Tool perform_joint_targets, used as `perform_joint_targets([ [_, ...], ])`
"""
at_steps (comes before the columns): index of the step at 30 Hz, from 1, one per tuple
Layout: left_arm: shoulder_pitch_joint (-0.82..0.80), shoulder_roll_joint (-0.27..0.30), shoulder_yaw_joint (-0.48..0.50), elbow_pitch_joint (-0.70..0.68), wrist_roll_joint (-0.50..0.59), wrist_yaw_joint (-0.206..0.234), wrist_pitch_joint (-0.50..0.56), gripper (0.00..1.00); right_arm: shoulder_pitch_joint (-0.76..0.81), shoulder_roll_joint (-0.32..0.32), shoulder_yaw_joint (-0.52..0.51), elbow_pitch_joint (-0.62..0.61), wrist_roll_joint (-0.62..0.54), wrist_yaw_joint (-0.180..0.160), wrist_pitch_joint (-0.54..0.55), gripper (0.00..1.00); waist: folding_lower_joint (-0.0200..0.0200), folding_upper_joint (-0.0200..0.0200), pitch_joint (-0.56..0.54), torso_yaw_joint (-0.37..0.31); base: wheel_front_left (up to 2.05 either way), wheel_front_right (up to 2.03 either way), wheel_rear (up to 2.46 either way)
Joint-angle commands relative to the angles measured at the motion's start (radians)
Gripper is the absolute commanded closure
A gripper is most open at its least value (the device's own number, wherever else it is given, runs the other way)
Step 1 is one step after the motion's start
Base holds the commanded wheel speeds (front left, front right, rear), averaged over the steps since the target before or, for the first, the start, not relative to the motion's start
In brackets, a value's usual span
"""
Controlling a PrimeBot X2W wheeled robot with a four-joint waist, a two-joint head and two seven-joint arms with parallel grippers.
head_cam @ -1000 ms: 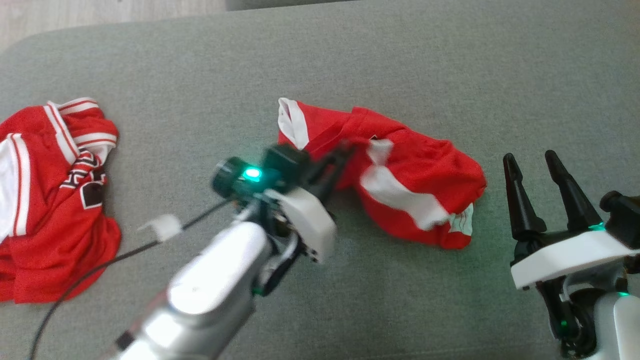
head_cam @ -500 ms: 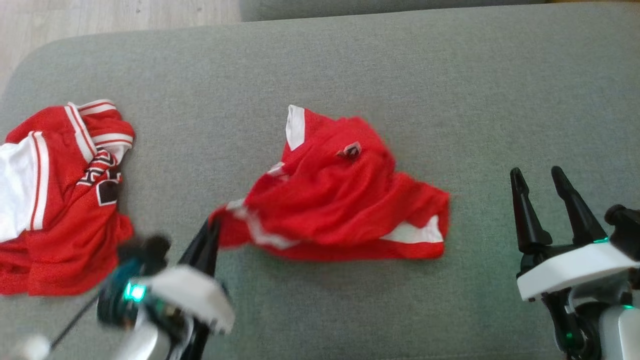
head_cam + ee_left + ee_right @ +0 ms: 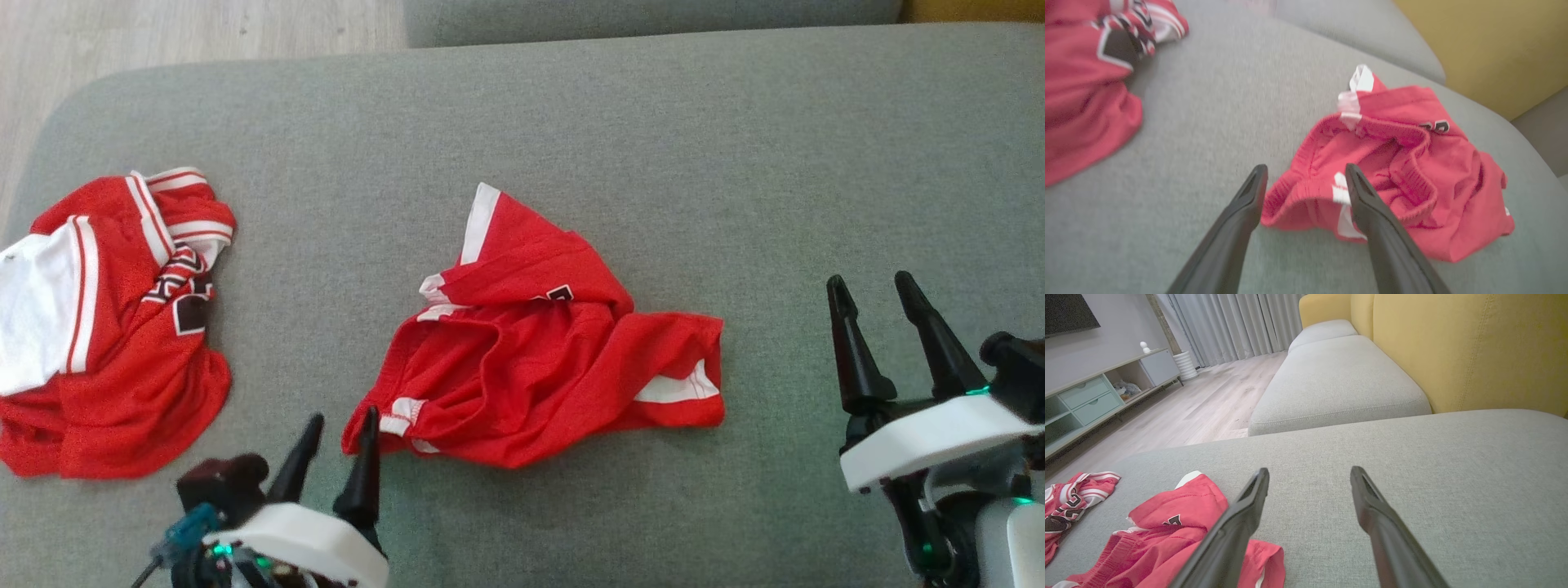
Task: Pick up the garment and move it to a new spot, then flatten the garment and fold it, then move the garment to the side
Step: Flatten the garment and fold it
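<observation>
Grey sofa cushion [image 3: 653, 122] stretches wide in front of the robot, with pale wooden floor [image 3: 1208, 404] beyond it and a yellow backrest [image 3: 1453, 351] off to the side. Near the middle of the cushion lies the garment [image 3: 555, 359], a pair of red mesh shorts, crumpled and nowhere near flat. One leg is thrown up and over the rest, showing a white band along its hem. The other leg runs out toward the robot's right, with a white stripe near its edge. The ribbed waistband gapes open on the near left side, a small white tab shows at its rim, and a dark logo patch sits where the folds meet. The left gripper [image 3: 343, 418] is at that waistband corner with its jaws spread wide, empty. One finger may be brushing the fabric, but the wrist view is too blurred to be sure. The right gripper [image 3: 867, 282] is well apart from the shorts on the right, jaws also spread and holding nothing. A red jersey [image 3: 122, 327] with white trim lies bunched at the cushion's far left.
</observation>
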Motion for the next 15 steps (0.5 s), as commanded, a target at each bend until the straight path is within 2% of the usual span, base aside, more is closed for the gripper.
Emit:
perform_joint_targets([
  [1,-0.065,0.019,0.052,-0.035,0.033,-0.002,-0.04,0.0,-0.026,-0.005,0.027,-0.046,-0.009,-0.001,0.005,0.0,0.0,0.0,-0.007,0.0,0.0,0.0,0.0],
  [4,-0.09,0.038,0.073,-0.05,0.095,0.009,-0.114,0.0,-0.025,-0.005,0.032,-0.058,-0.019,-0.001,0.014,0.0,0.0,0.0,-0.015,0.002,0.0,0.0,0.0],
  [8,-0.133,0.104,0.088,-0.061,0.25,0.073,-0.196,0.0,-0.024,-0.005,0.039,-0.075,-0.032,-0.001,0.025,0.0,0.0,0.0,-0.02,0.006,0.0,0.0,0.0],
  [12,-0.148,0.164,0.105,-0.05,0.33,0.117,-0.212,0.0,-0.022,-0.005,0.044,-0.091,-0.038,-0.001,0.037,0.0,0.0,0.0,-0.023,0.007,0.0,0.0,0.0],
  [15,-0.148,0.188,0.116,-0.052,0.348,0.132,-0.209,0.0,-0.019,-0.005,0.046,-0.098,-0.04,-0.001,0.041,0.0,0.0,0.0,-0.023,0.007,0.0,0.0,0.0],
])
